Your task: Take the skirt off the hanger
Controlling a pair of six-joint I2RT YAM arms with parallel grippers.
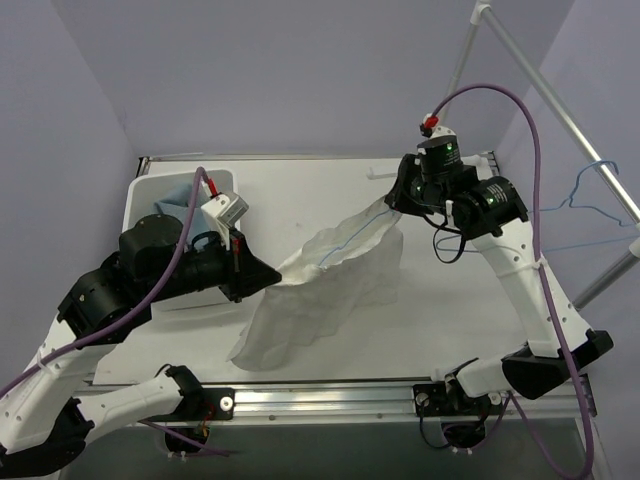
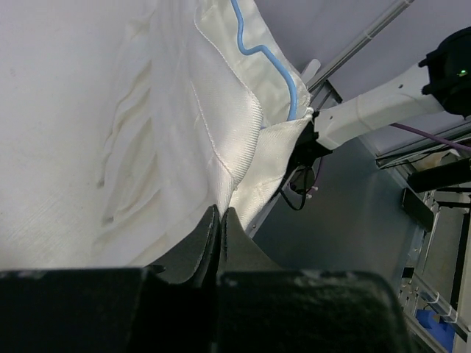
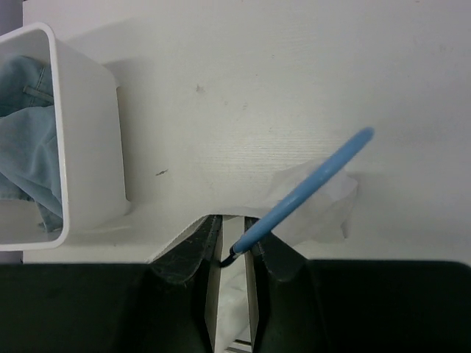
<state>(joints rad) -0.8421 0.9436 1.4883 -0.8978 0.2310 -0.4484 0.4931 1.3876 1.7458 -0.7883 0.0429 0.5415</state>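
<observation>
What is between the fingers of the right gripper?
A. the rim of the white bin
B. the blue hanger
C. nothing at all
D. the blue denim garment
B: in the right wrist view the thin blue hanger runs down between the fingers of the right gripper; the white bin stands apart at the left.

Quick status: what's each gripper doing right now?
Left gripper: closed, pinching the skirt.
Right gripper: closed on the blue hanger.
</observation>
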